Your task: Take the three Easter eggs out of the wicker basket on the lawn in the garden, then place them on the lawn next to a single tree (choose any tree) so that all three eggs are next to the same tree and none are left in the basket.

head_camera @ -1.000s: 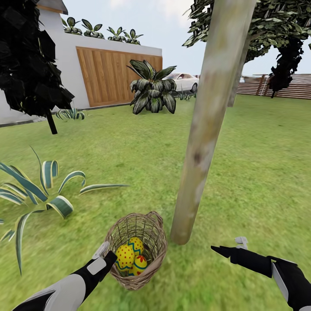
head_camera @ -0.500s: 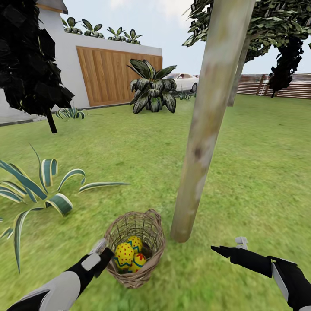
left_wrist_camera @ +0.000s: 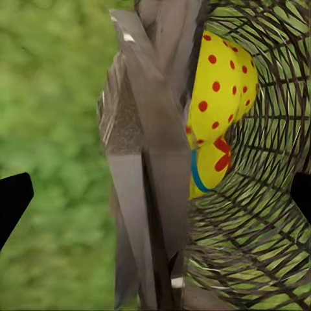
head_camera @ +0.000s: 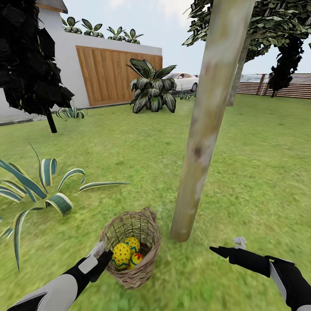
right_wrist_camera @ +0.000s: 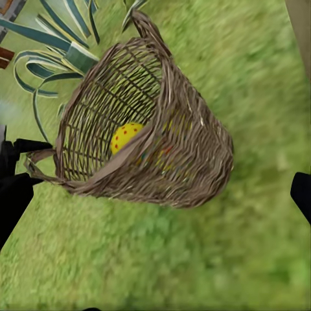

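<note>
Head view: wicker basket (head_camera: 131, 248) on lawn (head_camera: 259, 172), near foot of leaning tree (head_camera: 203, 129), tilted, mouth up and toward camera. Three Easter eggs (head_camera: 125, 255) inside. Left pincer (head_camera: 100, 255) at left rim, one finger inside, one outside; grip cannot be told. Right pincer (head_camera: 224, 247) well apart, open, empty.

Left wrist view: basket wall between fingers, egg beyond.

Right wrist view: basket leaning, mouth toward agave (right_wrist_camera: 58, 52).
</note>
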